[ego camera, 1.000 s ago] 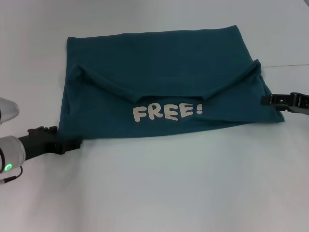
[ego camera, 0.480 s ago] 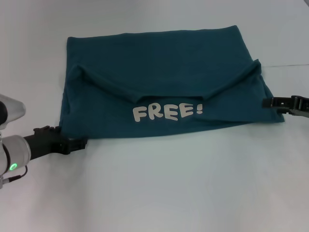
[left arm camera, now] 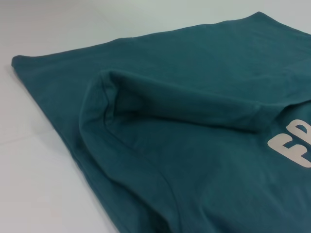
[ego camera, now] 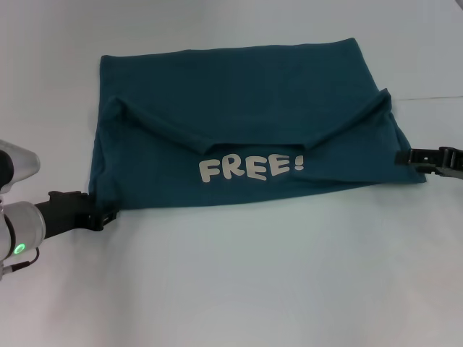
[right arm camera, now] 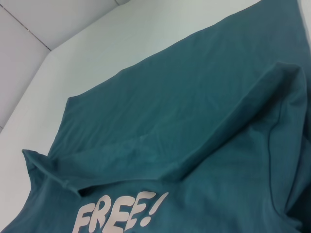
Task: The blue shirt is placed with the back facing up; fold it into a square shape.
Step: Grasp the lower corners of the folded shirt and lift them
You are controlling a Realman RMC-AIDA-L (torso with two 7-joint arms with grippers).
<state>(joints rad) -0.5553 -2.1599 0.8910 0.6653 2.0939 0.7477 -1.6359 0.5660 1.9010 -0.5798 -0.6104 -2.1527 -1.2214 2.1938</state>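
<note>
Teal blue shirt (ego camera: 246,137) (end effectors (ego camera: 108,215) flanking)

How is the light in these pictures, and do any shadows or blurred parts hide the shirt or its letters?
Head view: even, soft light; the blue shirt casts only a thin shadow on the white table; "FREE!" reads sharp. Left wrist view: the nearest cloth is dark and soft. Right wrist view: shadow lies under the folded sleeve.
</note>
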